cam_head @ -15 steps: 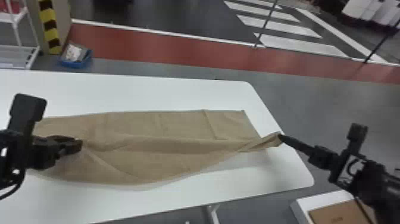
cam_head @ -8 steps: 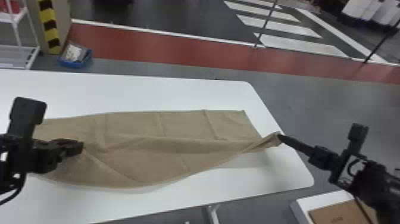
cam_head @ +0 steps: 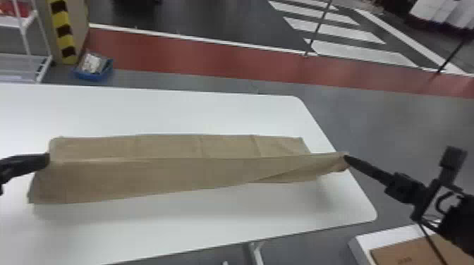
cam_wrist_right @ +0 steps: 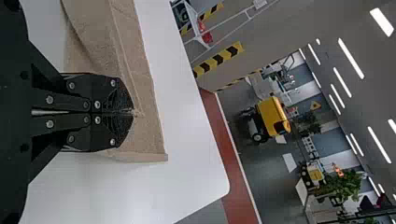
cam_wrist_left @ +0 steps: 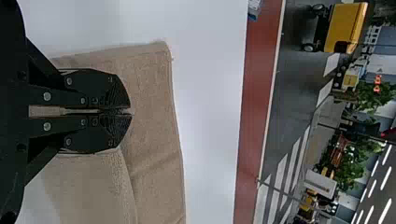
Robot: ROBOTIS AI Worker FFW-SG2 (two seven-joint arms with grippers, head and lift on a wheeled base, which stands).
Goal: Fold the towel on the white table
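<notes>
In the head view, the brown towel (cam_head: pixel 169 176) stretches across the white table (cam_head: pixel 211 229), one layer partly over another, with the left gripper (cam_head: pixel 48 159) at its left end and the right gripper (cam_head: pixel 346 158) at its right. The left wrist view shows the left gripper (cam_wrist_left: pixel 130 112) closed, pinching the towel. In the right wrist view, the right gripper (cam_wrist_right: pixel 134 112) is likewise clamped on the cloth.

Matt tan cloth with a slightly rough weave forms the towel (cam_head: pixel 169 176), spread over the smooth white surface of the table (cam_head: pixel 225 222). Matt black pincer fingers carry shiny metal screws (cam_wrist_left: pixel 47 96).
</notes>
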